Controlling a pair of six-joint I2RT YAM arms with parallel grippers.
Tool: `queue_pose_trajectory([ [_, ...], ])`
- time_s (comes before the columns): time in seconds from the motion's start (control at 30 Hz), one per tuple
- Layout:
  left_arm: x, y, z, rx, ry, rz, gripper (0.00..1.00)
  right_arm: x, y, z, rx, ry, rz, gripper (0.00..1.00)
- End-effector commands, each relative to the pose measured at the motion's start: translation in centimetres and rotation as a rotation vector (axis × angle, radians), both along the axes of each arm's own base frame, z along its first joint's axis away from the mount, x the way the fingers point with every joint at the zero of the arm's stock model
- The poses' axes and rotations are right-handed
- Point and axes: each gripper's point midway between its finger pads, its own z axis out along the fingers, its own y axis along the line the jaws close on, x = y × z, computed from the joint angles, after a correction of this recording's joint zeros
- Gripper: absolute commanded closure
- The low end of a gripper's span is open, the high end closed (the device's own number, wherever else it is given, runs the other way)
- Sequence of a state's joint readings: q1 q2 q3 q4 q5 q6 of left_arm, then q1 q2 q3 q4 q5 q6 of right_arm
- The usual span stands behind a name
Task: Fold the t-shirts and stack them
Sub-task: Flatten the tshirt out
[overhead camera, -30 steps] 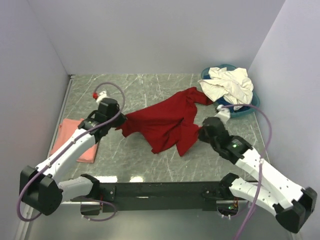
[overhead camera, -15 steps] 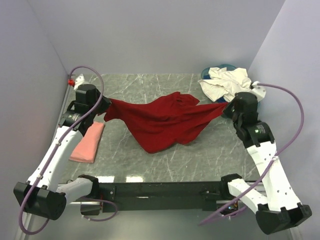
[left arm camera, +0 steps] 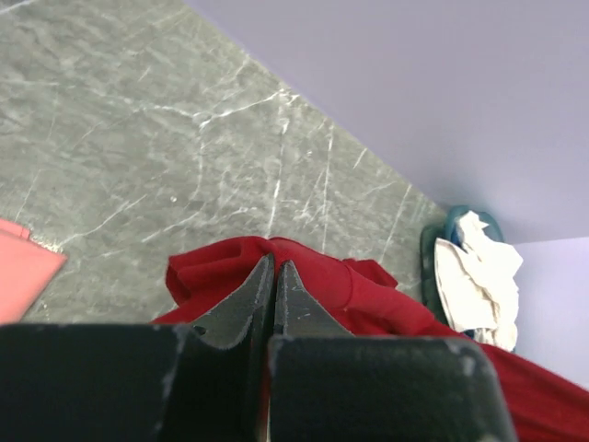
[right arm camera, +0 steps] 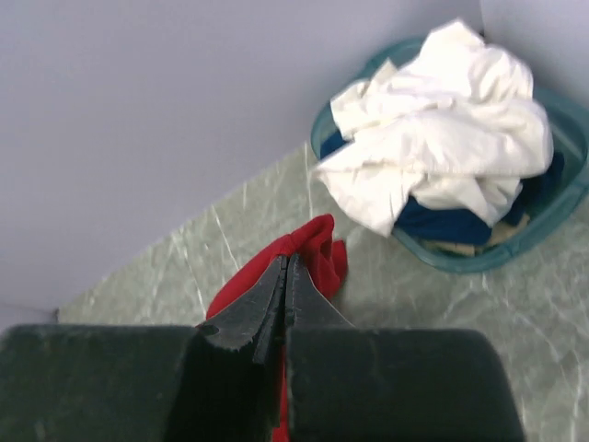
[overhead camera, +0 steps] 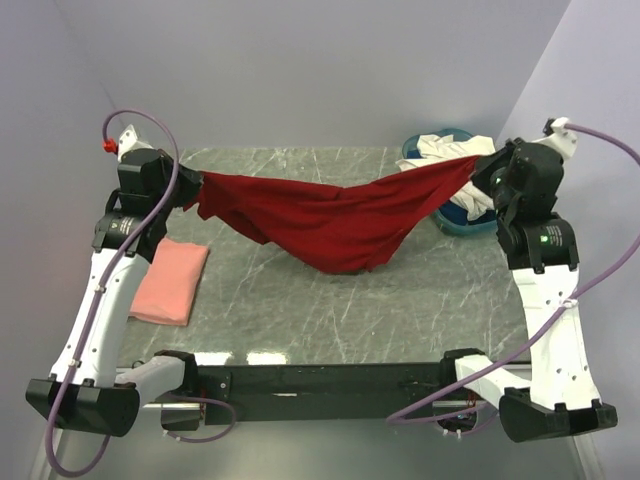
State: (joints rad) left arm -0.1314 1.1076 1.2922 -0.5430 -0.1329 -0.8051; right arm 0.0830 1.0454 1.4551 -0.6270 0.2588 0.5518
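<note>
The deep red t-shirt (overhead camera: 335,218) hangs stretched in the air between my two grippers, sagging in the middle down to the table. My left gripper (overhead camera: 196,188) is shut on its left end, high at the far left; the cloth shows around the tips in the left wrist view (left arm camera: 313,281). My right gripper (overhead camera: 478,167) is shut on its right end, raised by the basin; red cloth bunches at the tips in the right wrist view (right arm camera: 313,250). The salmon-pink t-shirt (overhead camera: 170,280) lies folded at the left. Cream-white t-shirts (right arm camera: 442,138) are heaped in the basin.
A round blue basin (overhead camera: 470,218) stands at the back right corner, also in the right wrist view (right arm camera: 543,216). Walls close the table on the left, back and right. A black rail (overhead camera: 320,380) runs along the near edge between the arm bases.
Both arms have lifted and drawn apart. The red t-shirt rose off the table and is stretched out between them, where it lay crumpled a second ago.
</note>
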Motion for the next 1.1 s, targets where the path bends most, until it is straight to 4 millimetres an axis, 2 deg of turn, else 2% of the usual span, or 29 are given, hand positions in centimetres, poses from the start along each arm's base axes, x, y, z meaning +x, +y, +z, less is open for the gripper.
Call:
queue_pose_trajectory([
  [0.0, -1.0, 0.5, 4.6, 0.016, -0.121, 0.001, 0.99, -0.2, -1.0, 5.1, 0.004, -0.137, -0.029, 1.00],
  [0.03, -1.3, 0.8, 5.2, 0.023, -0.135, 0.012, 0.99, -0.3, -1.2, 5.6, 0.004, -0.152, -0.032, 1.00],
  [0.13, -2.9, 1.8, 8.6, 0.043, -0.215, 0.047, 0.99, -0.8, -1.9, 7.8, 0.006, -0.200, -0.046, 1.00],
  [0.17, -3.3, 1.9, 9.5, 0.044, -0.237, 0.053, 0.99, -1.2, -1.9, 9.1, 0.008, -0.230, -0.041, 1.00],
  [0.27, -5.1, 2.8, 12.8, 0.048, -0.326, 0.087, 0.99, -1.3, -1.6, 10.5, 0.010, -0.253, -0.023, 1.00],
  [0.3, -5.8, 3.0, 13.9, 0.048, -0.357, 0.093, 0.99, -1.7, -1.5, 11.6, 0.010, -0.279, -0.018, 1.00],
  [0.47, -8.9, 4.5, 18.7, 0.066, -0.491, 0.154, 0.98, -2.0, -1.0, 13.7, 0.018, -0.328, 0.008, 1.00],
  [0.53, -9.3, 4.9, 19.8, 0.069, -0.524, 0.170, 0.97, -1.9, -0.7, 13.9, 0.024, -0.333, 0.025, 1.00],
  [0.63, -8.6, 4.6, 19.8, 0.064, -0.519, 0.162, 0.98, -1.3, -0.3, 14.1, 0.033, -0.336, 0.046, 1.00],
  [0.7, -7.3, 4.1, 19.1, 0.063, -0.493, 0.142, 0.99, -0.7, 0.1, 14.3, 0.036, -0.337, 0.067, 1.00],
  [0.8, -5.1, 3.8, 17.7, 0.065, -0.459, 0.142, 0.99, 1.0, 0.8, 14.3, 0.048, -0.338, 0.106, 1.00],
  [0.83, -4.5, 3.8, 17.6, 0.068, -0.454, 0.143, 0.99, 2.3, 1.1, 13.7, 0.056, -0.322, 0.119, 1.00],
  [0.9, -2.8, 3.8, 17.1, 0.077, -0.433, 0.152, 0.99, 3.4, 2.0, 14.1, 0.065, -0.337, 0.167, 1.00],
  [0.93, -2.6, 3.9, 17.9, 0.077, -0.447, 0.158, 0.99, 4.8, 2.2, 13.5, 0.077, -0.323, 0.175, 1.00],
  [0.97, -1.4, 3.9, 17.6, 0.085, -0.429, 0.161, 0.99, 5.4, 1.7, 14.2, 0.078, -0.351, 0.176, 1.00],
  [1.0, -1.0, 4.3, 18.0, 0.088, -0.432, 0.172, 0.99, 6.0, 2.2, 14.3, 0.088, -0.353, 0.205, 1.00],
  [1.03, -1.2, 4.4, 19.5, 0.086, -0.462, 0.174, 0.99, 7.6, 2.5, 13.5, 0.107, -0.333, 0.218, 1.00],
  [1.07, -0.4, 4.6, 19.6, 0.088, -0.455, 0.179, 0.99, 7.8, 2.7, 14.7, 0.112, -0.357, 0.230, 1.00],
])
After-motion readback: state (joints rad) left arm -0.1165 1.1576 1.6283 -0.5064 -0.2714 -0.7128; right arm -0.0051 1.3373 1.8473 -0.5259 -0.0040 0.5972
